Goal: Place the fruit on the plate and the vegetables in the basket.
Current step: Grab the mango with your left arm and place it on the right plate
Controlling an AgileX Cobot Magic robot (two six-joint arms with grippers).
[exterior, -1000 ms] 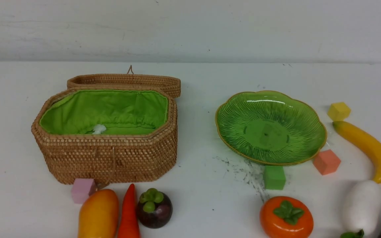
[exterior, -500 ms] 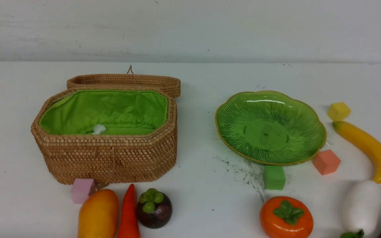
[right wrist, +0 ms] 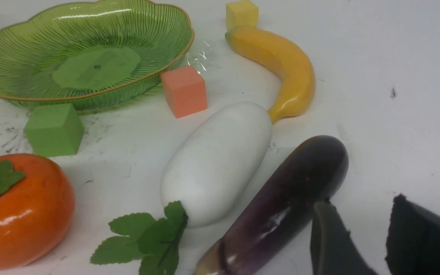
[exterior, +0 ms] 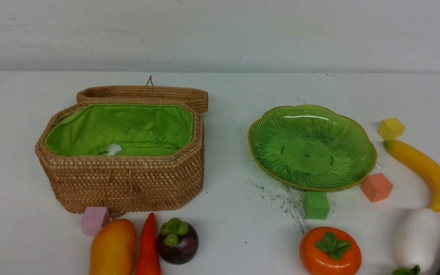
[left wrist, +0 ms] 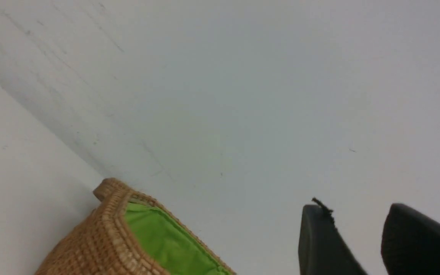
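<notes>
Left gripper (left wrist: 355,217): jaws part open, nothing between them. Out of the front view; its wrist view shows the brown woven wicker octagonal basket (exterior: 111,164) and the wall, no toys.

Basket is on the left, lid back, bright green cloth lining (exterior: 132,126) showing, no vegetable visible inside. Small pink cube (exterior: 94,221) at its near side. Closer to the robot: glossy orange-yellow oval mango (exterior: 113,248), then slim red-orange tapered carrot (exterior: 148,250), then dark purple round mangosteen (exterior: 178,246) with green cap. Carrot sits between the two fruits, long axis running away from the robot, tip toward the basket. Likely the left arm's pick, tight for fingers.

Shallow ribbed green plate (exterior: 307,154), gold scalloped rim, is right of the basket, no fruit on it. Orange persimmon (exterior: 330,248), green-capped, is on the robot's side of it. Long yellow banana (exterior: 422,172) is right of the plate, fat white oblong vegetable (exterior: 418,238) nearer the robot.

Far right: glossy dark purple eggplant (right wrist: 288,206), just beside the white one. Long axis runs away from the robot, leaning right. Right gripper (right wrist: 361,214) is the nearer hand, jaws part open, holding nothing, eggplant just ahead of the fingers. If it's next, I'd shift onto its middle and close across the long axis. Nothing sorted; basket's across the table, so maybe a handover.
</notes>
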